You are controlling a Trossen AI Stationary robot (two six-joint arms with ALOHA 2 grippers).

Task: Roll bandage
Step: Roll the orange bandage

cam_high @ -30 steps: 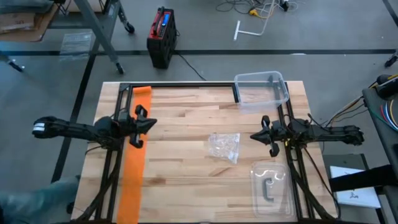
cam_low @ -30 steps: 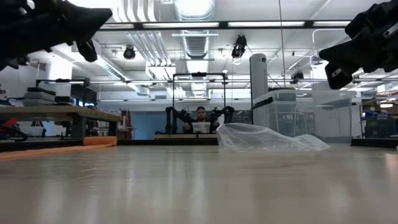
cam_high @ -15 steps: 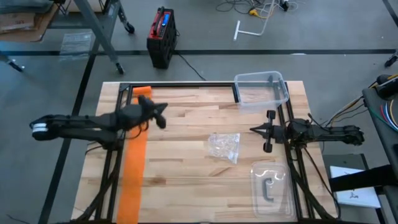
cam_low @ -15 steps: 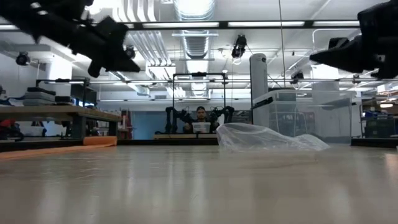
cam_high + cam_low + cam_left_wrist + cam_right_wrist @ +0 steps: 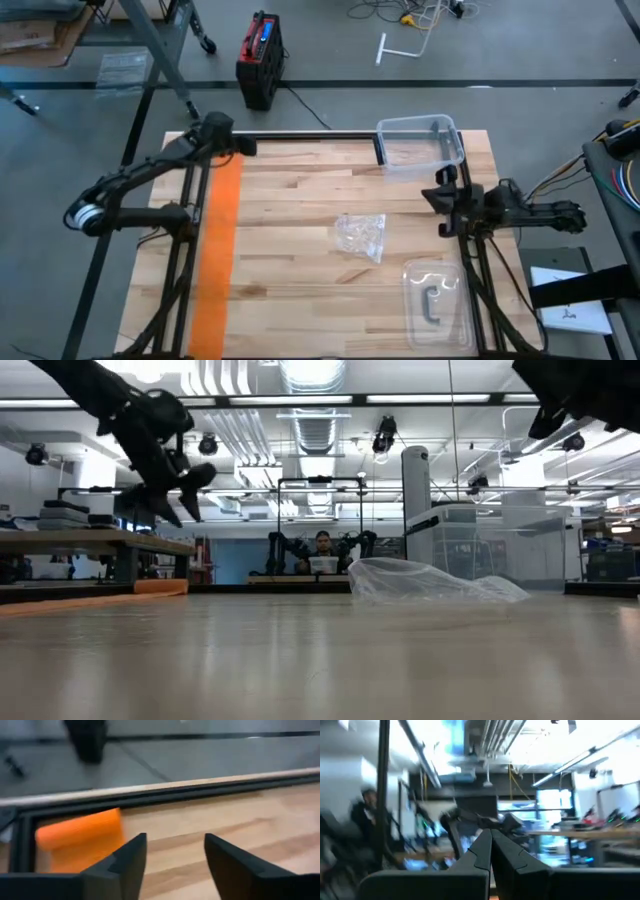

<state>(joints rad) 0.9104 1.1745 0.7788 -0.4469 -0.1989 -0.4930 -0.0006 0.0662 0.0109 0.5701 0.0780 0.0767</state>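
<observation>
Bandage (image 5: 218, 255), bright orange flat band, unrolled along table (image 5: 320, 260)

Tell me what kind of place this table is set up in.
Most likely a robotics lab or workshop: a butcher-block table on bare concrete, another pair of robot arms with a person seated behind them, and exposed ceiling ducts under strip lighting.

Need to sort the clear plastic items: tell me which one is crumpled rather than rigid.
The crumpled clear wrapper mid-table. The clear bin at the far edge is a rigid open box, and the clear tray near the front is a moulded shape holding a dark piece.
</observation>
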